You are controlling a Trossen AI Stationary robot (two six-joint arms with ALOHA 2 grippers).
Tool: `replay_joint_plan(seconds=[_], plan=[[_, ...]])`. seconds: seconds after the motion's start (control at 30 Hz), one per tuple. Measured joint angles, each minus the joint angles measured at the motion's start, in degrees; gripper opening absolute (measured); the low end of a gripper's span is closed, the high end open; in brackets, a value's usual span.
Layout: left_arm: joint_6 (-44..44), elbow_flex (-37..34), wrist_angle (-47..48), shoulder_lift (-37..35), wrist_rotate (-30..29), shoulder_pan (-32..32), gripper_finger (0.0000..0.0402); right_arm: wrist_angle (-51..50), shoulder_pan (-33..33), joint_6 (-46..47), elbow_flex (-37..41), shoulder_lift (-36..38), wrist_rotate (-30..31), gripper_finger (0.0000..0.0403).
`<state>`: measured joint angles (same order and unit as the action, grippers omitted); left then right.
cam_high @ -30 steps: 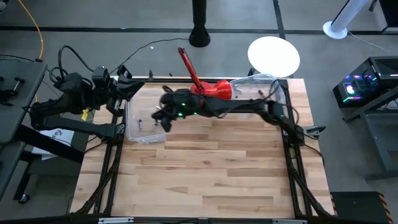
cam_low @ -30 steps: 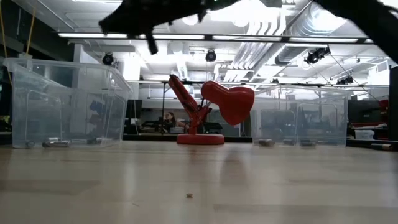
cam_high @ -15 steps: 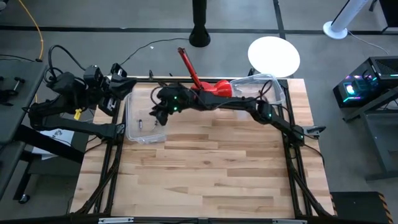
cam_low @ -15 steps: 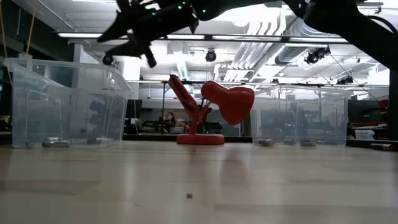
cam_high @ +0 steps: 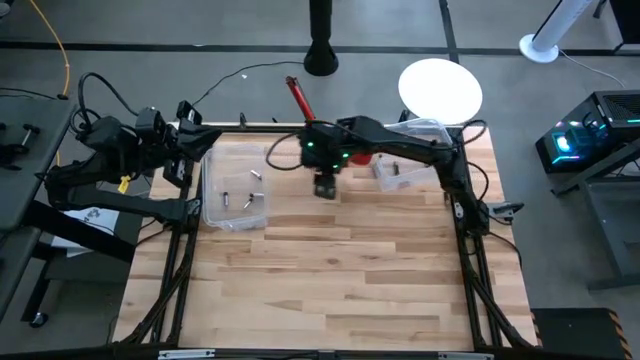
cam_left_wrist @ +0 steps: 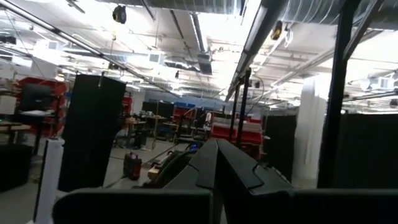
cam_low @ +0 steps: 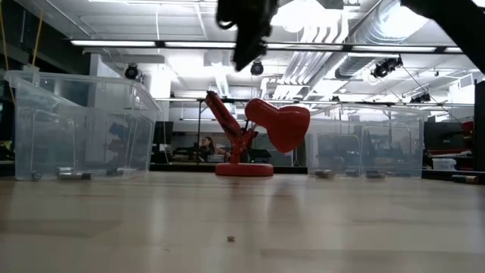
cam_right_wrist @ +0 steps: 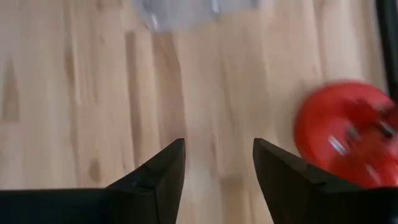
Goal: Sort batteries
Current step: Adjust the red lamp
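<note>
From overhead I have the right gripper [cam_high: 325, 188] hanging above the bare wood of the worktop [cam_high: 340, 270], between the two clear bins and just in front of the red lamp [cam_low: 261, 136]. In its wrist camera the two dark fingers [cam_right_wrist: 158, 177] stand spread with plain planks showing between them, and nothing is held there. The lamp's round red base [cam_right_wrist: 345, 134] sits off to one side in that view, and a blurred clear corner of a bin shows at the far edge.

The batteries are split between the bins. In the left bin [cam_high: 234, 190], near the left rear of the worktop, I count three small silvery cylinders [cam_high: 246, 202] lying on its floor, apart from one another. At table height the same bin [cam_low: 79, 125] shows a few dark cylinders [cam_low: 72, 175] along its bottom edge. The right bin [cam_high: 415, 150] lies near the right rear, partly under the right arm, and from above I can make out a small battery in it. In the low view a couple of small batteries [cam_low: 324, 174] rest on the floor of that bin [cam_low: 364, 144].

The left gripper [cam_high: 195, 140] waits off the worktop's left rear corner, beside the frame. Its wrist camera looks out into the room, and its fingers [cam_left_wrist: 217, 171] are pressed together with nothing between them.
</note>
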<state>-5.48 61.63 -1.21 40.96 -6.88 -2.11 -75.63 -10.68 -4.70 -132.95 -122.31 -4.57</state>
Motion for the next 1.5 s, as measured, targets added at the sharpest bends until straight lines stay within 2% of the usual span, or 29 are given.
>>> replay_joint_plan(seconds=[0.1, 0.23, 0.37, 0.5, 0.63, 0.73, 0.87, 1.0, 1.17, 1.27, 1.5], plan=[[0.18, 0.0, -0.08, 0.53, -1.04, -0.13, 0.0, -2.82, -0.17, -0.27, 4.27, 5.0, 3.69, 0.0183], [0.66, 0.0, -0.05, 1.2, -2.05, -0.13, 0.0, -0.01, -1.74, 3.75, 18.07, 17.17, 10.36, 0.0183], [2.45, 0.0, -0.03, 2.29, -3.21, -0.13, 0.0, 5.55, -4.22, 14.65, 36.74, 33.15, 16.76, 0.0183], [3.67, 0.0, -0.12, 4.49, -7.27, -0.45, 0.0, 7.53, -4.81, 29.69, 53.43, 47.13, 20.65, 0.0183], [2.9, 0.0, -0.96, 8.29, -7.98, -2.98, 0.0, 7.1, -4.8, 42.21, 64.45, 55.67, 23.89, 0.0182], [1.28, 0.0, -1.19, 12.21, -5.19, -5.32, 0.0, 7.14, -4.83, 47.22, 70.13, 58.1, 24.79, 0.0166], [-6.03, 0.0, -1.34, 19.29, 0.48, -8.61, 0.0, 9.18, -5.5, 49.08, 74.74, 58.13, 25.15, 0.0108], [-12.23, 0.0, -1.91, 28.04, 6.67, -10.28, 0.0, 13.7, -6.97, 47.52, 75.93, 58.08, 25.1, 0.0019], [-13.44, 3.24, 1.98, 39.06, 5.05, -12.56, 0.0, 16.9, -9.83, 44.6, 74.43, 58.13, 25.1, 0.0004], [-12.29, 10.7, 11.35, 46.16, 5.12, -15.79, 0.0, 18.0, -10.71, 43.08, 73.41, 58.13, 23.87, 0.0005], [-1.65, 34.5, 35.13, 63.17, 5.0, -24.57, 0.0, 21.55, -10.57, 42.18, 73.03, 58.13, 20.96, 0.0001]])
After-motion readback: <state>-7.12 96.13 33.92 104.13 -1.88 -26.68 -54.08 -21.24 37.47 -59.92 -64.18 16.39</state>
